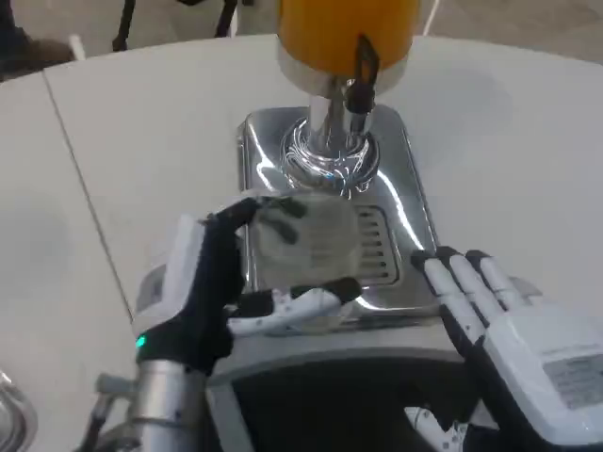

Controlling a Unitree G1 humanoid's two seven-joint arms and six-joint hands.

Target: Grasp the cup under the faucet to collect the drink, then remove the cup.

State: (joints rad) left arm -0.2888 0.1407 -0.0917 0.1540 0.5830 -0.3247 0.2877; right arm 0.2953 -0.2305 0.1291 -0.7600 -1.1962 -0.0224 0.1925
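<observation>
My left hand [203, 287] grips a clear ribbed cup [306, 250], fingers wrapped round its side. It holds the cup over the drip grate [377, 247] of the chrome dispenser base [415, 202], just in front of the faucet [356, 89]. Above the faucet stands the orange drink tank [344, 28]. The cup looks blurred and I cannot see any drink in it. My right hand [513, 334] hovers at the base's front right corner, fingers straight and apart, holding nothing.
The dispenser stands on a white table [122, 151] with a seam running down its left side. A glassy rim [9, 405] shows at the bottom left corner. Chair legs stand beyond the table's far edge.
</observation>
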